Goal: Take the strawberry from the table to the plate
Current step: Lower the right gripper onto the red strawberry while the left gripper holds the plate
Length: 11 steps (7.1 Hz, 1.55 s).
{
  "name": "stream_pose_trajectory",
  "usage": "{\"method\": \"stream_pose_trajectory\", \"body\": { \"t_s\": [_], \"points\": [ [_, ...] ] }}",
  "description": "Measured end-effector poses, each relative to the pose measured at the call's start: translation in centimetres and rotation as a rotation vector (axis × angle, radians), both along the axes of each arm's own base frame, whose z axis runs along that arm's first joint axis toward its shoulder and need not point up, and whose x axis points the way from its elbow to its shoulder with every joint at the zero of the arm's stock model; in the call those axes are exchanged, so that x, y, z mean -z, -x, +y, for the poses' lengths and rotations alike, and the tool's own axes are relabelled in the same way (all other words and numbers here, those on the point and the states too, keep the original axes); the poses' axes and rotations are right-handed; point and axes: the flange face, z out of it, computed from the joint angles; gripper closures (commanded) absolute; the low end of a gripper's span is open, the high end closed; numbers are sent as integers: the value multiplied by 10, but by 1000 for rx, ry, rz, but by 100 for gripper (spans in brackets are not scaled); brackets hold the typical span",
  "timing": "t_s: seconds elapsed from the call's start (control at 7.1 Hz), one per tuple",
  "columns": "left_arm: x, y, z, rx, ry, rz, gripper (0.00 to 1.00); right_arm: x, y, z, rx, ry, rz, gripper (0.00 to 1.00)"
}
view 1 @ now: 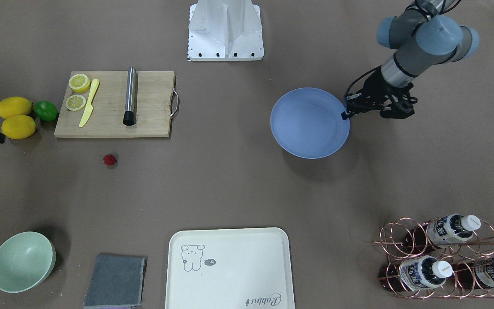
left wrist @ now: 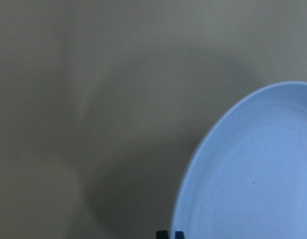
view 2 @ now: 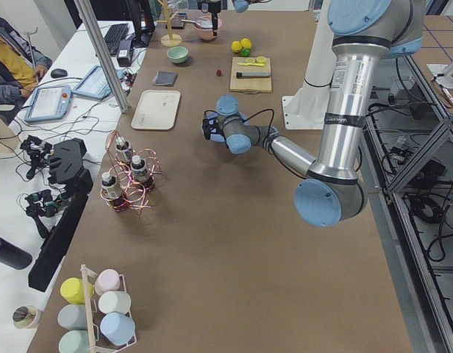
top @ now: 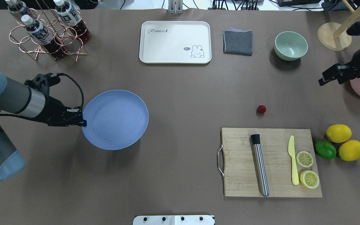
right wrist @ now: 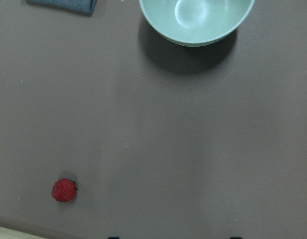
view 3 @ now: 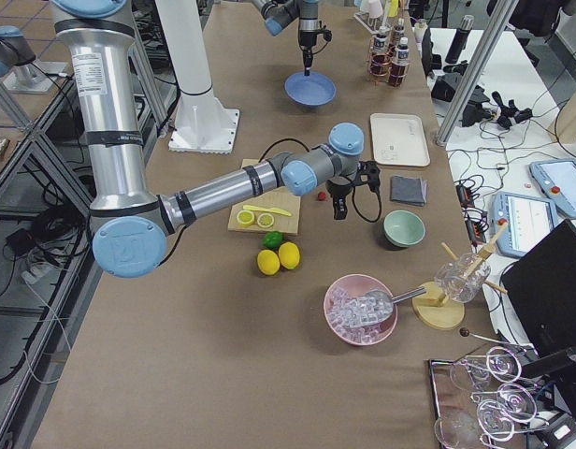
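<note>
**1. Right gripper** point(top: 322, 82). It hovers over the tabletop point(top: 183, 93), beyond the cutting board point(top: 239, 168) and off the end opposite the board's handle. In the wrist view only its 2 tips show at the bottom edge, set wide apart. It is released and carries nothing.

**2. Strawberry** point(top: 261, 109). It lies on the bare tabletop just beyond the cutting board's far long edge, near it but not touching. It is apart from the right gripper, lying toward the board's middle, and is not between the fingers.
- Handling, as judged: tiny, light and rounded, with a pitted skin. Its softness cannot be told.
- Hold, as judged: a gentle pinch from above across its widest part seems suitable.
- Risk, as judged: it may roll if 1 finger touches first.

**3. Plate** point(top: 114, 120). It is well apart from the cutting board, off the handle end, and it is empty. The left gripper point(top: 82, 122) is clenched on its rim. The broad shadow beneath suggests the plate is held raised.
</note>
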Motion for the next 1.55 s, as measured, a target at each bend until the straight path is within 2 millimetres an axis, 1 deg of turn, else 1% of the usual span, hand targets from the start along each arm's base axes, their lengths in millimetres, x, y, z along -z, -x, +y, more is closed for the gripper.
{"method": "stream_pose_trajectory", "body": {
  "t_s": [0.14,0.28,0.42,0.56,0.7,0.85,0.99,1.13,1.27,1.41,1.55],
  "points": [
    [28,-30,5,7,5,-1,100,7,44,9,-18,3,0,20],
    [53,-62,18,8,7,-2,100,13,88,15,-30,-2,14,20],
    [69,-92,36,5,3,-5,100,18,130,16,-39,-9,36,20],
    [77,-116,51,6,-10,-11,100,20,162,17,-38,-14,56,21],
    [86,-138,61,8,-24,-13,100,19,184,20,-29,-17,70,21],
    [93,-150,66,10,-32,-11,100,17,198,25,-19,-17,81,28],
    [96,-154,67,12,-35,-10,53,13,206,29,-9,-15,89,51],
    [97,-155,68,13,-36,-9,26,10,211,33,-1,-11,95,100],
    [97,-154,68,14,-36,-8,16,9,215,34,3,-8,97,100],
    [98,-153,67,15,-37,-5,16,11,216,34,3,-8,93,100],
    [101,-150,66,19,-39,0,15,21,213,31,-1,-13,81,100]
  ]
}}
